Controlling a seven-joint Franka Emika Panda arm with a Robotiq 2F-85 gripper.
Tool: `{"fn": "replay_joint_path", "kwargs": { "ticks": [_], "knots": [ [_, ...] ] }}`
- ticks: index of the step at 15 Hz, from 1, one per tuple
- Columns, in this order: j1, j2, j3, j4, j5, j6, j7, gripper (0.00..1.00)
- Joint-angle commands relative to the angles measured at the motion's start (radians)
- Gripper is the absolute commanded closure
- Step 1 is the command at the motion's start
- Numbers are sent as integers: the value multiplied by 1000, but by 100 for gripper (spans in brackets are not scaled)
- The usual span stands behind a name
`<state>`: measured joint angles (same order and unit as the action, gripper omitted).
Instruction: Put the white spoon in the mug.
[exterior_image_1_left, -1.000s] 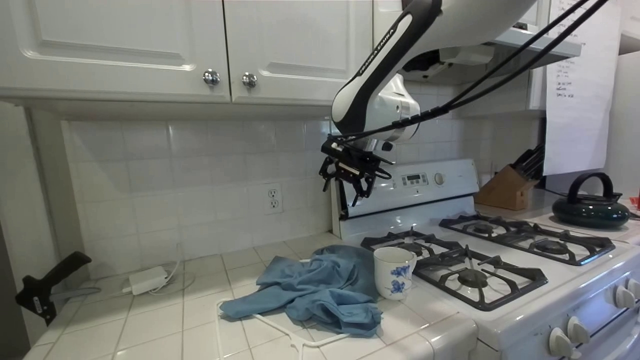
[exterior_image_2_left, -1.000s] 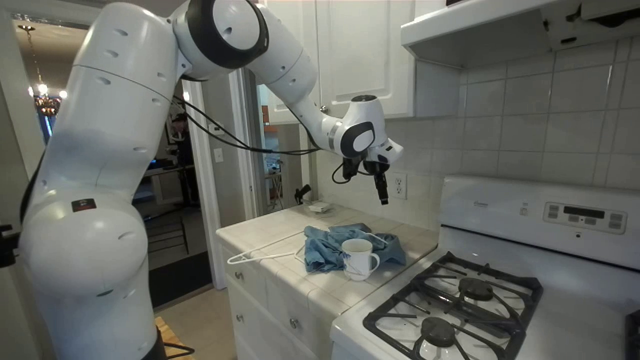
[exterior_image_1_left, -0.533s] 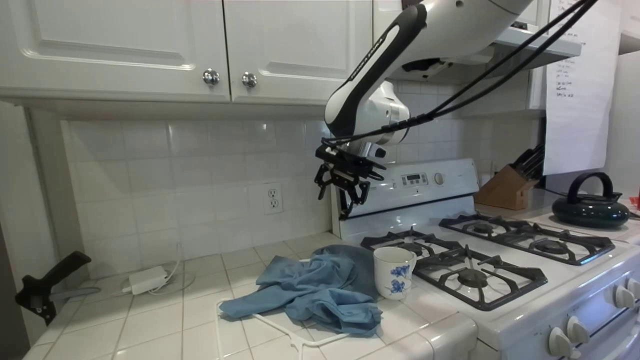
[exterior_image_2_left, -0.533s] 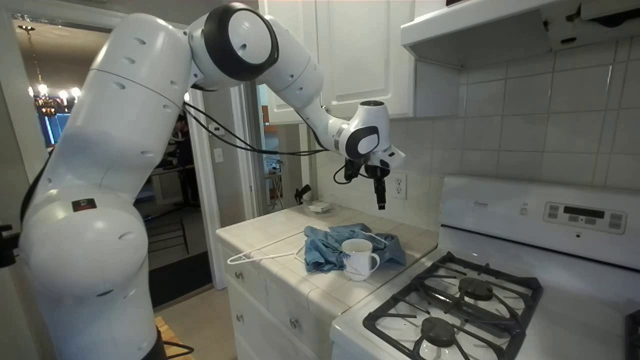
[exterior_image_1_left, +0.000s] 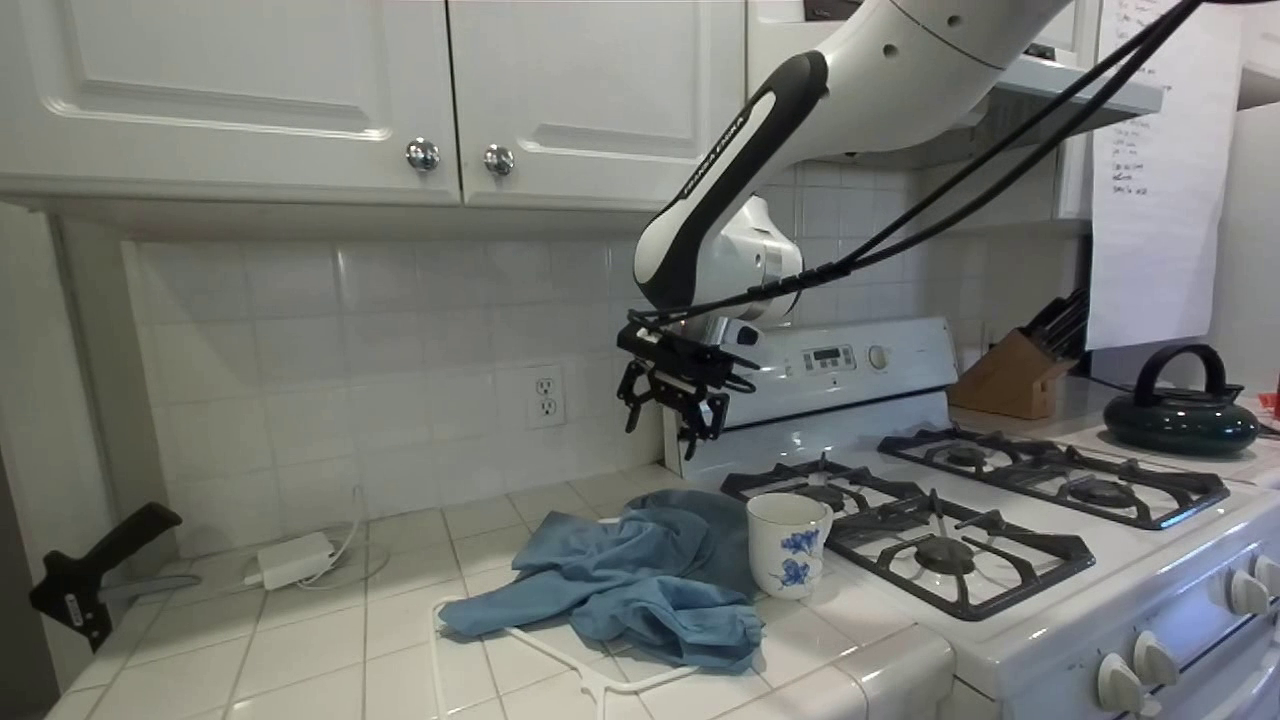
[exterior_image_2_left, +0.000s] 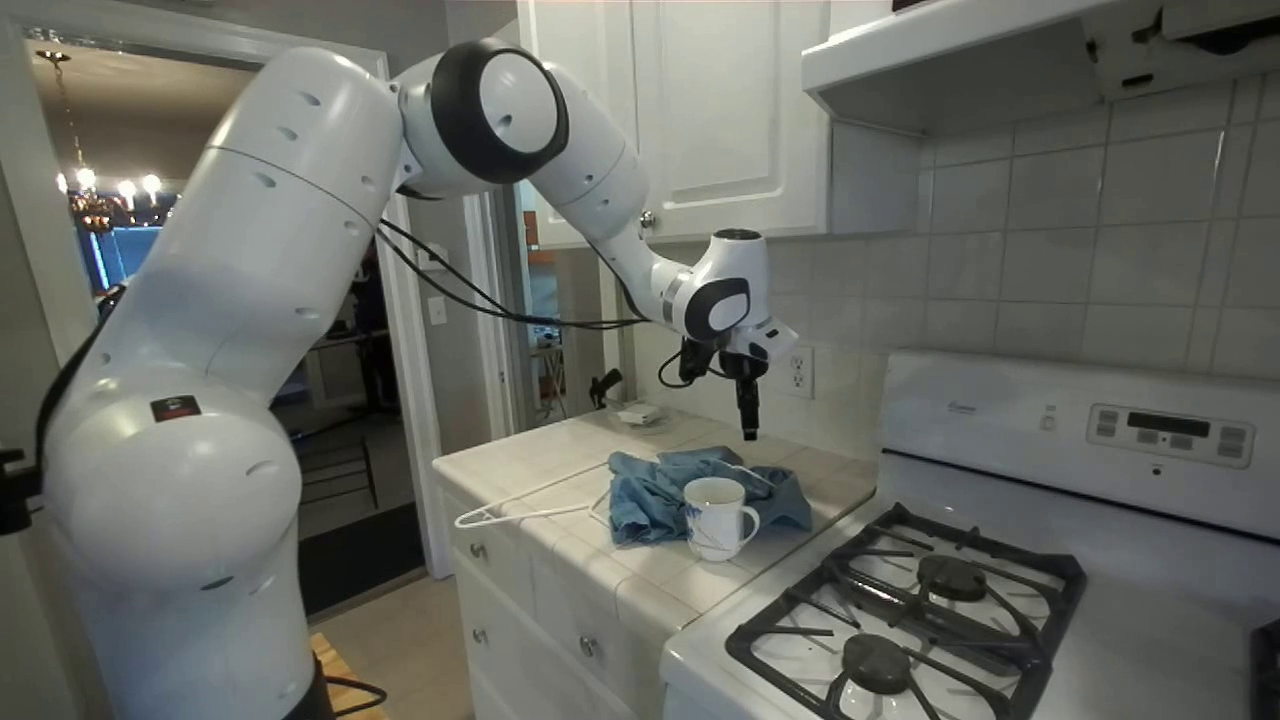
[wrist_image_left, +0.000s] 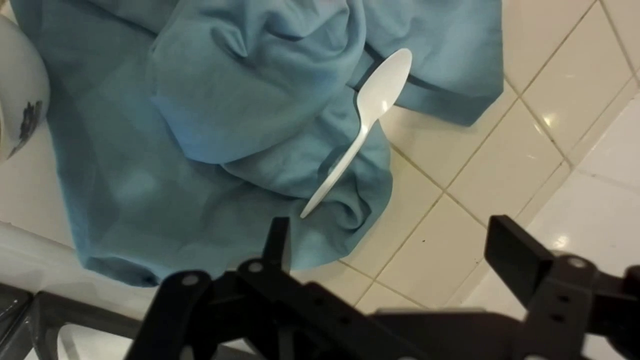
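The white spoon (wrist_image_left: 381, 90) lies on top of the crumpled blue cloth (wrist_image_left: 120, 190) in the wrist view, its bowl pointing up-right and its handle end down-left. I cannot make it out clearly in the exterior views. The white mug (exterior_image_1_left: 780, 560) with blue flowers stands upright beside the cloth, near the stove; it also shows with its handle in an exterior view (exterior_image_2_left: 710, 530) and partly at the left edge of the wrist view (wrist_image_left: 22, 95). My gripper (exterior_image_1_left: 660, 438) is open and empty, pointing down above the counter behind the cloth. Its wide-spread fingers (wrist_image_left: 390, 225) touch nothing.
A white hanger (exterior_image_1_left: 592, 684) lies partly under the cloth. The stove with black burner grates (exterior_image_2_left: 950, 600) adjoins the counter. A white adapter (exterior_image_1_left: 296, 560) and a black-handled device (exterior_image_1_left: 105, 570) are at the counter's far end. The tiled wall (exterior_image_1_left: 430, 420) and upper cabinets (exterior_image_1_left: 600, 90) are close.
My gripper has moved down toward the counter, and to the left in an exterior view, staying open. The mug, cloth and hanger have not moved.
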<state>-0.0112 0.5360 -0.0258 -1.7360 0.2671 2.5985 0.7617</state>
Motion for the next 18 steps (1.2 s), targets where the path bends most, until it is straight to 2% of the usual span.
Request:
{"fn": "replay_joint_path", "kwargs": {
  "ticks": [1,3,7,10,13,18],
  "knots": [
    [12,0,-14,3,12,-5,-8,0],
    [11,0,-15,4,12,-5,-8,0],
    [-68,39,89,30,183,53,-131,0],
    [-117,63,149,48,321,45,-232,0],
    [-125,74,143,51,385,12,-275,0],
    [-127,95,107,50,418,-52,-281,0]
  ]
}}
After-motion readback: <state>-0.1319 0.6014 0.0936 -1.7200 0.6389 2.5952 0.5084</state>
